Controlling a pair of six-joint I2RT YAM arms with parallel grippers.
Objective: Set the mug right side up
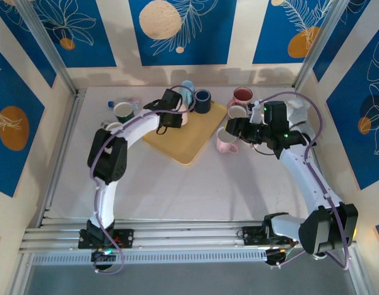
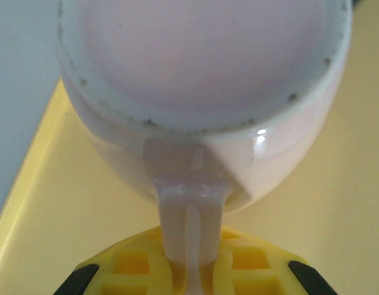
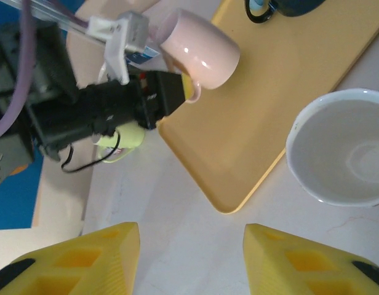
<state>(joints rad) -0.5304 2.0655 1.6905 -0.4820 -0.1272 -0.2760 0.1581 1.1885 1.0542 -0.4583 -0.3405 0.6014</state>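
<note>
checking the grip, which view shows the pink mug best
Right wrist: the whole pink mug, tilted above the tray, handle in the left gripper. Left wrist gives its handle and one end close up; top external, a sliver by the gripper.

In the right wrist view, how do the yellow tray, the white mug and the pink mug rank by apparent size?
1. yellow tray
2. white mug, though it is nearer the camera, so this is unsure
3. pink mug
</note>
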